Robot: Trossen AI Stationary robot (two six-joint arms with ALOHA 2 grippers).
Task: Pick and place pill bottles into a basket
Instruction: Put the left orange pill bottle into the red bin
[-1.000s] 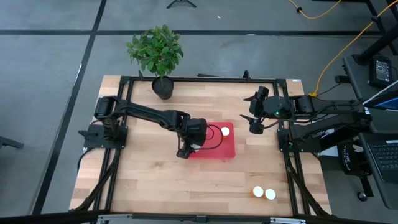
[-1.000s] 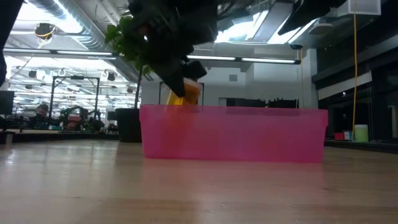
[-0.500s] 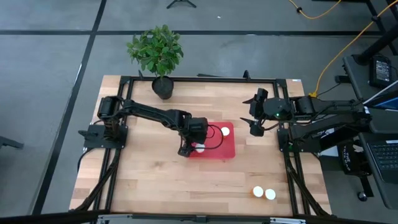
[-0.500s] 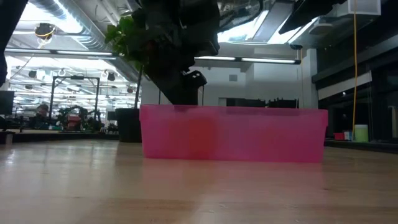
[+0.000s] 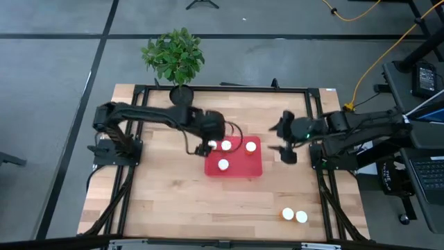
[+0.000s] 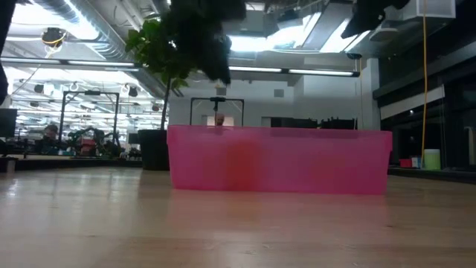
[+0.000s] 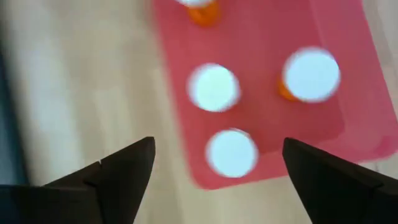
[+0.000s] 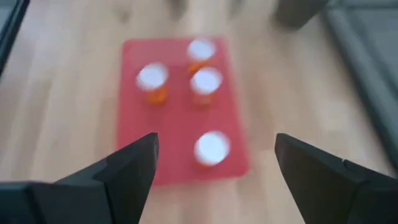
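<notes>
Wood surface (image 5: 173,201) holds your red basket (image 5: 234,169) in the middle, with four bottles (image 8: 212,148) standing in it. Two more bottles (image 5: 294,215) sit near the front right corner. Your left end effector (image 5: 199,144) is beside the basket, fingers apart and empty. Your right end effector (image 5: 283,142) waits on the other side, also apart.

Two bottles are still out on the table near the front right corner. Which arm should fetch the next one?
Right. Its open, empty claw hangs beside the red tray, on the same side as the two loose bottles. The left claw, also open, is over the tray's far left edge, farther away.
</notes>
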